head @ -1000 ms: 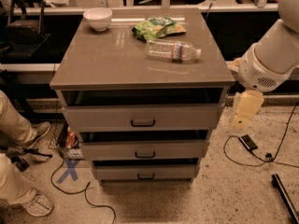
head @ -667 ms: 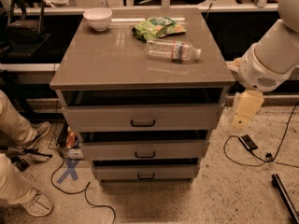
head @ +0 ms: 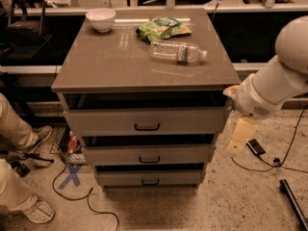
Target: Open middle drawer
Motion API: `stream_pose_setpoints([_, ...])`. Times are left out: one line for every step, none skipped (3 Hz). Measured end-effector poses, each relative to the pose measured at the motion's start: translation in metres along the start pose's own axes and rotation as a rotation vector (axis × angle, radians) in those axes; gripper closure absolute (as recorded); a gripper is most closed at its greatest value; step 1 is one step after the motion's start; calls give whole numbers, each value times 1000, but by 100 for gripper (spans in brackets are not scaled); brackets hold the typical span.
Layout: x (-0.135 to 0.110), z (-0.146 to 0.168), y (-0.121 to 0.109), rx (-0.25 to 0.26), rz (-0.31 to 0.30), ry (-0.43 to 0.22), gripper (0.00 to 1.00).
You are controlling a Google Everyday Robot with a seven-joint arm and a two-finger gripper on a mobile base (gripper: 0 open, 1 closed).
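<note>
The middle drawer (head: 149, 155) is the grey-taupe front of in-between height in the cabinet, with a small black bar handle (head: 149, 160) at its centre. A dark gap shows above its front. My gripper (head: 240, 137) hangs cream-coloured below the white arm (head: 284, 81), to the right of the cabinet, level with the gap between the top and middle drawers. It is apart from the handle and touches no drawer.
The top drawer (head: 144, 121) and the bottom drawer (head: 150, 177) sit above and below. On the cabinet top lie a white bowl (head: 100, 19), a green bag (head: 162, 29) and a plastic bottle (head: 177, 51). A person's legs (head: 14, 143) and cables are on the floor at left.
</note>
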State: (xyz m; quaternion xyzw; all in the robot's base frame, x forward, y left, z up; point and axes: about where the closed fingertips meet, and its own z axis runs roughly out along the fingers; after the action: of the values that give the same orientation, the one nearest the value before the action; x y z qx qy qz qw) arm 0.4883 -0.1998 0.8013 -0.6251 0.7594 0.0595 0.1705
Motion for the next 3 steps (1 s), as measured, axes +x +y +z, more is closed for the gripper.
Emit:
stream_pose_setpoints([-2, 54, 14, -43, -14, -153, 0])
stream_pose_setpoints([-17, 54, 14, -38, -48, -227, 0])
stream_pose_setpoints([-17, 54, 14, -38, -48, -227, 0])
